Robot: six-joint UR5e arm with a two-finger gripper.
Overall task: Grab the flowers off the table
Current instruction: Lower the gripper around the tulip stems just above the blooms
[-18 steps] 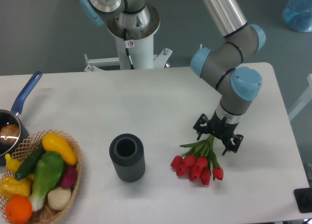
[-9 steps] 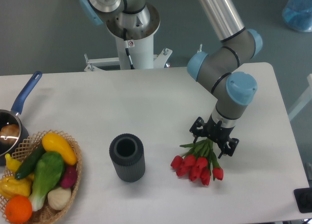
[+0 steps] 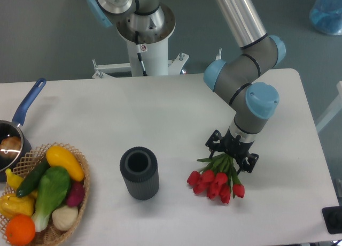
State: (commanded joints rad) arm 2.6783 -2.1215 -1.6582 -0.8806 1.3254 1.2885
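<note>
Camera view: tool (image 3: 232, 153) hides the stem ends of the flowers (image 3: 216, 183), grip open; glossy red heads, limp green leaves on smooth white tabletop (image 3: 160, 117).

Dark cylinder (image 3: 139, 173) stands left of flowers (image 3: 216, 181).

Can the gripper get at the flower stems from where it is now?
Probably yes. The gripper sits right over the stem end of the flowers lying on the table, with nothing else close by. Its fingers are not yet closed on the stems.
</note>
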